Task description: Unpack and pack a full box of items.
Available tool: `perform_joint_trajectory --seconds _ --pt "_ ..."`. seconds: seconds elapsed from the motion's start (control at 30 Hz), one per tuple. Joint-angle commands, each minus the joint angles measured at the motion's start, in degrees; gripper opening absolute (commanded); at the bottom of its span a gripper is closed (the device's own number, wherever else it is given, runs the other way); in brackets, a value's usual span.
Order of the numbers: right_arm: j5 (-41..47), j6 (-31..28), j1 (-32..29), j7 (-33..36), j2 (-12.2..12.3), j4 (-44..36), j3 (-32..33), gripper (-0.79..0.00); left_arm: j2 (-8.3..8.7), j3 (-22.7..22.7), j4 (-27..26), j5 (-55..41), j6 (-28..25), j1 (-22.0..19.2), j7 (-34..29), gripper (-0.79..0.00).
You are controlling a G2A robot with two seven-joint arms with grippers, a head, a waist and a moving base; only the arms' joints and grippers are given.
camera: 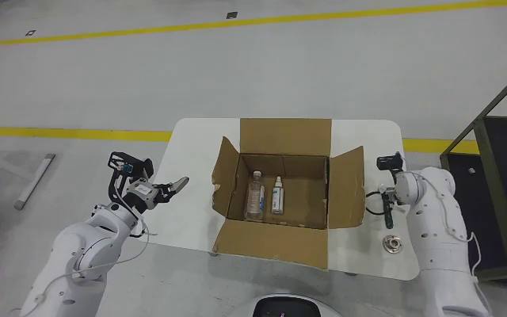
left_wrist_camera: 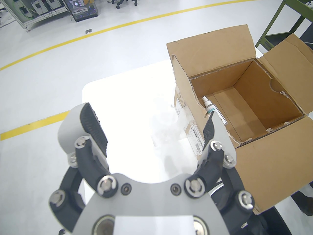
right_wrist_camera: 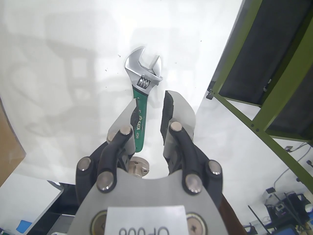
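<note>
Across the middle of the white round-cornered table (camera: 198, 143) sits the open brown cardboard box (camera: 285, 136), all 4 flaps folded outward. On its floor, toward the left wall, 2 items lie side by side: a clear plastic bottle (camera: 254, 195) and a slimmer white spray bottle (camera: 277, 195).

Over the table's left edge, well apart from the box, the left gripper (left_wrist_camera: 149, 111) hangs with its jaws spread wide and nothing between them.

Between the box's right flap and the table's right edge lies a green-handled adjustable wrench with a bright steel head (right_wrist_camera: 141, 99). The right gripper (right_wrist_camera: 151, 100) is directly over it, jaws partly open and straddling the handle. The handle sits close against 1 pad, the other pad stands off it, and no grip is closed. Whether the near pad touches cannot be told. A small round metal flange (camera: 390, 243) rests near the front right corner, just in front of the wrench's handle end.

The wrench will likely handle as stiff, dense and head-heavy. Its coated handle should give the pads friction, and a hold across the handle close to the head would limit swinging. The 2 bottles look light and round, so they may roll. A gentle pinch across each body's middle seems the safest hold.
</note>
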Motion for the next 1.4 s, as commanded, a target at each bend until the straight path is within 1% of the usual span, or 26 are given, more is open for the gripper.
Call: perform_joint_trajectory --seconds 0.0,0.17,0.27,0.4,0.6,0.7,0.9,1.0,1.1,1.37 --pt "0.63 -0.03 -0.42 -0.25 0.14 -0.53 0.47 -0.517 0.0 0.0 0.0 0.0 0.0 0.0 0.0 0.0" --pt "2.44 -0.69 -2.15 -0.9 0.47 -2.72 1.43 -0.493 0.0 0.0 0.0 0.0 0.0 0.0 0.0 0.0" --pt "3.81 -0.87 -3.51 -1.38 0.65 -4.53 2.12 -0.465 0.0 0.0 0.0 0.0 0.0 0.0 0.0 0.0" --pt "4.74 -1.19 -5.07 -2.05 0.82 -5.53 2.2 -0.468 0.0 0.0 0.0 0.0 0.0 0.0 0.0 0.0" --pt "5.28 -0.86 -5.33 -3.7 0.95 -3.94 1.39 -0.489 0.0 0.0 0.0 0.0 0.0 0.0 0.0 0.0" --pt "5.26 -0.69 -5.0 -4.38 1.04 -2.58 1.04 -0.486 0.0 0.0 0.0 0.0 0.0 0.0 0.0 0.0" --pt "5.83 -0.75 -4.37 -4.6 1.24 -1.28 0.54 -0.511 0.0 0.0 0.0 0.0 0.0 0.0 0.0 0.0" --pt "6.15 -0.72 -4.3 -4.7 1.34 -1.04 0.35 -0.533 0.0 0.0 0.0 0.0 0.0 0.0 0.0 0.0" --pt "6.53 -0.68 -4.33 -4.76 1.44 -0.9 0.16 -0.576 0.0 0.0 0.0 0.0 0.0 0.0 0.0 0.0" --pt "6.96 -0.6 -4.59 -4.21 1.76 -1.92 -0.28 -0.563 0.0 0.0 0.0 0.0 0.0 0.0 0.0 0.0"
